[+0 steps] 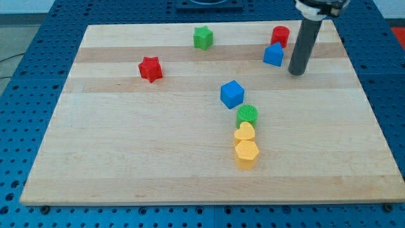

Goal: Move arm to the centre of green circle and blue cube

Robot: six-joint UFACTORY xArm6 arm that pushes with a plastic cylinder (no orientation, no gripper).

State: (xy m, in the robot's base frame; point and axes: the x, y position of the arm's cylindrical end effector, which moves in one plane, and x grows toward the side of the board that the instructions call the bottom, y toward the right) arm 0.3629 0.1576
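Observation:
The blue cube [232, 94] sits near the board's middle. The green circle [247, 114] lies just below and to its right, almost touching it. My tip [296, 72] is on the board at the upper right, well to the right of and above both blocks. It stands just right of a blue triangular block [273, 55].
A red cylinder [280, 35] stands above the blue triangular block. A green star [202, 38] is at the top centre and a red star [150, 69] at the upper left. A yellow heart [244, 132] and a yellow hexagon [246, 152] line up below the green circle. The wooden board [126, 158] lies on a blue perforated table.

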